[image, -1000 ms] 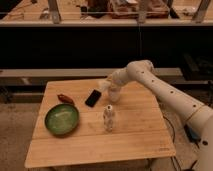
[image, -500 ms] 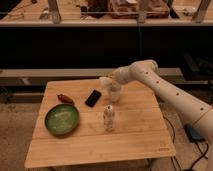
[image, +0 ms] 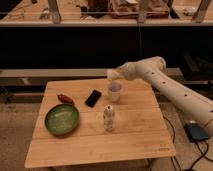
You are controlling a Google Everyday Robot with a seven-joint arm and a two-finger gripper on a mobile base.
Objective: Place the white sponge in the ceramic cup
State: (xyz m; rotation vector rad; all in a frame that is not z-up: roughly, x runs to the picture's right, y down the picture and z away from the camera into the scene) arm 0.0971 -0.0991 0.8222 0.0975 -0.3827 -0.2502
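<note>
Camera view shows the hand (image: 114, 75) hanging just above the far rim of the ceramic cup (image: 115, 92), at the end of the pale arm (image: 165, 85) that reaches in from the right. A small pale shape sits at the tip of the hand and may well be the white sponge (image: 113, 74) — it blends with the hand, so whether the jaws are closed on it or slack I cannot tell. No flat pad lies anywhere on the desk (image: 135, 137), which fits the sponge being carried.

What the coming move turns on is simple — the cup's mouth lies almost straight below the hand, a touch toward the camera. Likely a small shift nearer and down would line up the drop.

Near the cup stand a patterned bottle (image: 108, 118) and a black phone (image: 93, 98); a green bowl (image: 62, 120) sits well to the left.
</note>
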